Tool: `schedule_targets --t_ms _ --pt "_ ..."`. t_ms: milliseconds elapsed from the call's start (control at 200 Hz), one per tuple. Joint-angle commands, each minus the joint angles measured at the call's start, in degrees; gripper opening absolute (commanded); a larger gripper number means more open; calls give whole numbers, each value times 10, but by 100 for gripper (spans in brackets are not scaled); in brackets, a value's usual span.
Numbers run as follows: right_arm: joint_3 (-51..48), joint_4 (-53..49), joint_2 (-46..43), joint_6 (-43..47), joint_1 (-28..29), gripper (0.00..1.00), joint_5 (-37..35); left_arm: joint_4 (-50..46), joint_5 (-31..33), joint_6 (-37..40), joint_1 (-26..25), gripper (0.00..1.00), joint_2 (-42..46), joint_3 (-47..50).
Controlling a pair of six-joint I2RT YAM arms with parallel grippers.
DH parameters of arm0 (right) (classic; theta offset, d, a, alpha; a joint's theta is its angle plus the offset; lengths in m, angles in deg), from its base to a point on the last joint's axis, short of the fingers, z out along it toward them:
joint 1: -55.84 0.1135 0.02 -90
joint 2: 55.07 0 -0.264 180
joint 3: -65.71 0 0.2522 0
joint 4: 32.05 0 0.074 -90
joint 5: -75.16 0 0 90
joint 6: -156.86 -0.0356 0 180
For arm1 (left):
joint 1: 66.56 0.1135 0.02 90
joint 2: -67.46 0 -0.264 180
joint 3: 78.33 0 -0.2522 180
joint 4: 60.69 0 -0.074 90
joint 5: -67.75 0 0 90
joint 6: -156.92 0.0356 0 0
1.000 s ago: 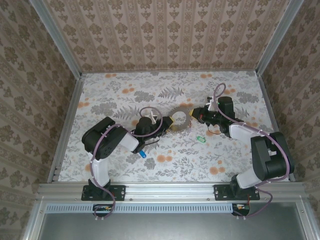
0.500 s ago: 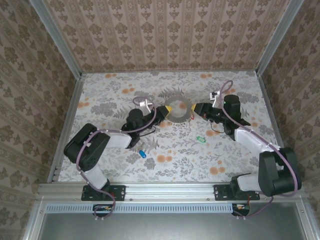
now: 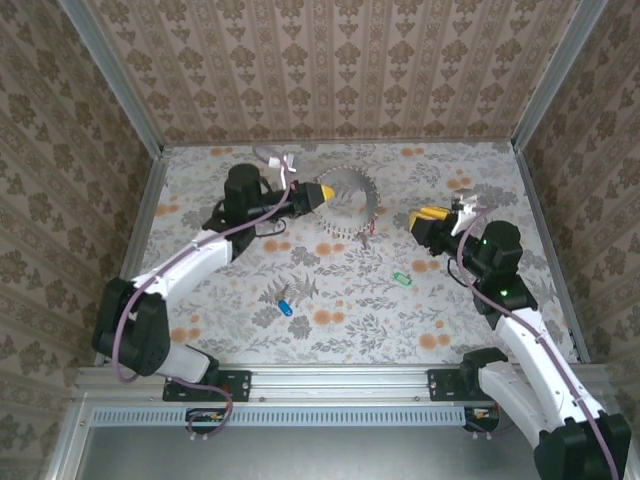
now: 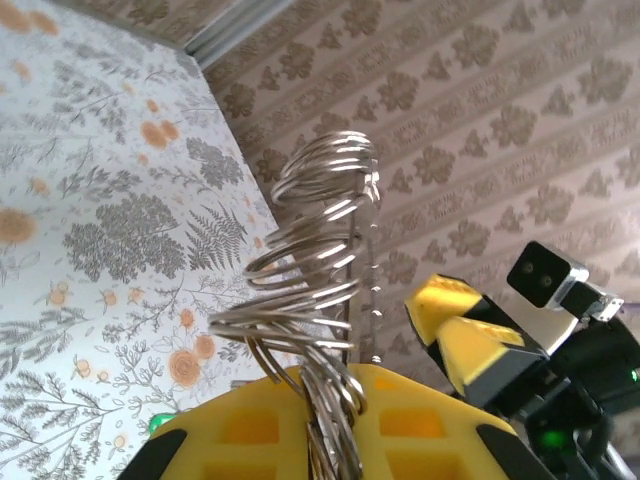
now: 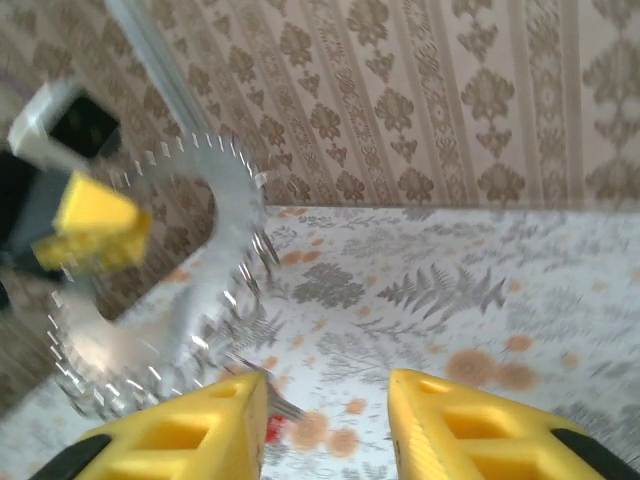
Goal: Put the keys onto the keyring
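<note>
- Nearest, at lower centre of the top view, the blue key (image 3: 285, 305) and green key (image 3: 401, 278) lie loose on the counter (image 3: 450, 320), unthreaded.
- Right of centre, the right gripper (image 3: 428, 216) hovers, jaws partly apart and empty.
- Farther back, upper centre, the left gripper (image 3: 320, 193) has its jaws pinched on the keyring (image 3: 348, 207).
- Judged step: the ring is presented. Next, the right gripper must go to the keyring and close on it.
</note>
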Motion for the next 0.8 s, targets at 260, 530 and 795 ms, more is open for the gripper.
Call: schedule_targets --t_ms 260,530,795 --pt "-16 56 -23 309 205 21 -92 -124 -61 97 7 0 39 -65" --pt "-34 129 30 429 277 23 -170 -115 -55 91 6 0 44 -60" --pt "-41 162 45 423 279 27 -186 -115 -54 93 5 0 47 -54"
